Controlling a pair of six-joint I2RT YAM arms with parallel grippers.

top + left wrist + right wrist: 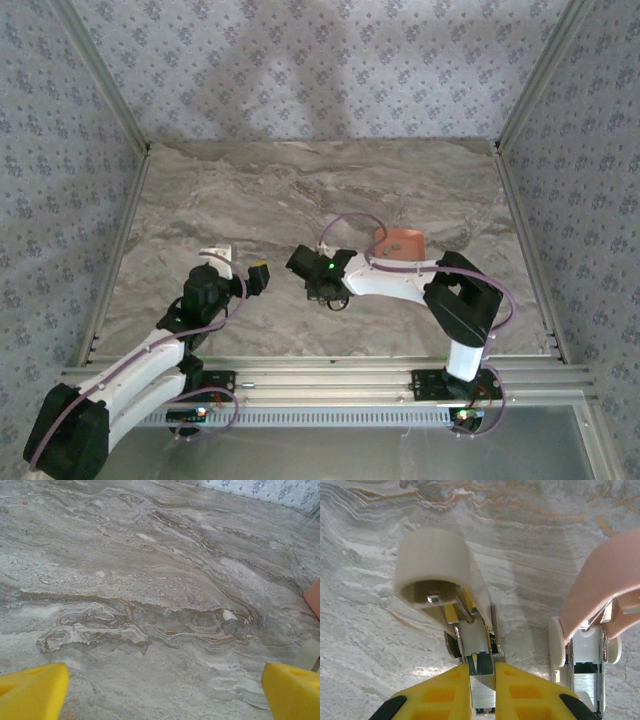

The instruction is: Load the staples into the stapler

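Marble-patterned desk point(250, 200) carries everything. The right arm point(400, 282) reaches left across its middle, and the left arm point(140, 360) stretches up from the near left corner. A salmon tray point(403, 242) lies right of centre, about midway between the near and far edges, partly behind the right arm. The staples can be picked out in it from above, small and grey.

The stapler point(600, 575), pink over a white hinge and a metal channel, sits just right of the right end effector point(482, 670). Its long axis runs straight away from the fingers. That end effector is clamped shut on a bright metal piece point(482, 695), with a white-capped arm point(432, 562) rising beyond it. Whether the piece is a strip of staples or part of the stapler itself I cannot tell.

The left end effector point(165, 690) is spread wide and holds nothing, over bare desk to the left of the right one. The right arm is clearly the nearer. The coming move likely turns on lining the gripped piece up lengthwise with the channel beside it.
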